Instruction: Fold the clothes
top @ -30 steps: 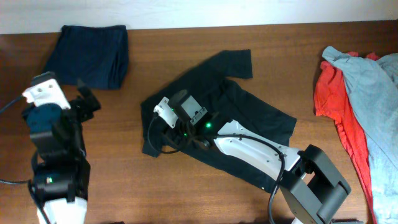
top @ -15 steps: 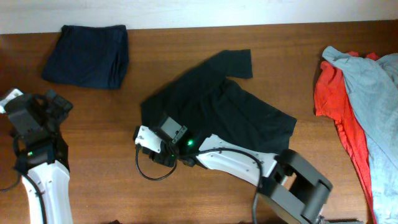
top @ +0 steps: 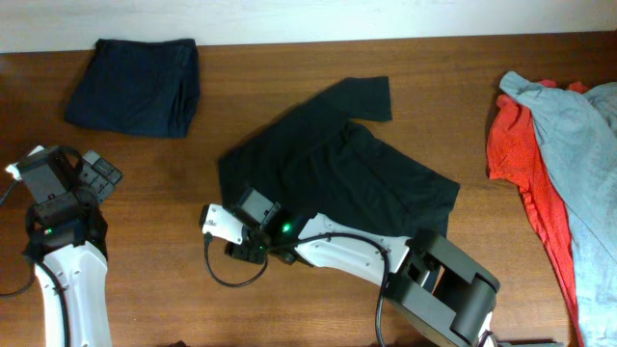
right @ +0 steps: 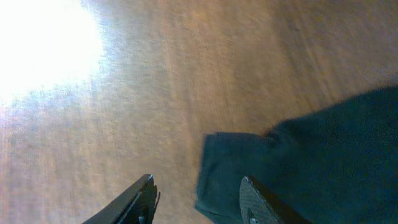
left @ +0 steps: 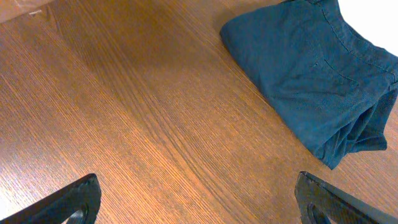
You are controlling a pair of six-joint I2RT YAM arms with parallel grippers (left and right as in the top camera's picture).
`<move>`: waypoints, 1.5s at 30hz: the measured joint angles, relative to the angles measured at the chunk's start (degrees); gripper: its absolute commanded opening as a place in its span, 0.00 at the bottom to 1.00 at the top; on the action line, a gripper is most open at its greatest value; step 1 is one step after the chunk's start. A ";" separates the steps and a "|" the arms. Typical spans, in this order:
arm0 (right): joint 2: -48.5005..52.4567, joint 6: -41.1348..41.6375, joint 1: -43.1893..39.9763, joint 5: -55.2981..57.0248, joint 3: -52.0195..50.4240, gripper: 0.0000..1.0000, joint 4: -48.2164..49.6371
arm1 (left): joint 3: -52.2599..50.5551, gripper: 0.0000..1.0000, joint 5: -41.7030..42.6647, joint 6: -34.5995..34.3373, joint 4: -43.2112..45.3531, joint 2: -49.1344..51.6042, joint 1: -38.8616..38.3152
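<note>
Right tool withdrew; wrist view shows T-shirt corner

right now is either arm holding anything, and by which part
Nothing is gripped. The right arm's fingers stand apart around a corner of the black cloth T-shirt; the left arm's fingers are open over the brown wooden table.

Wooden table carries black T-shirt, navy garment, red-grey heap.

Black short-sleeved T-shirt lies rumpled and diagonal mid-table, one sleeve pointing to the far edge. Navy garment sits folded at far left. Red garment and pale grey-blue garment are heaped at right, grey-blue on top.
</note>
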 measured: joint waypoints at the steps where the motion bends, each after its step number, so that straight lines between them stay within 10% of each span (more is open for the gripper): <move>1: 0.00 -0.04 0.24 -0.02 0.00 0.49 0.00 | 0.00 0.99 0.00 0.00 0.00 0.00 0.00; 45: 7.19 -3.89 0.61 -0.22 0.02 0.04 4.83 | 0.00 0.99 0.00 0.00 -0.02 0.00 0.00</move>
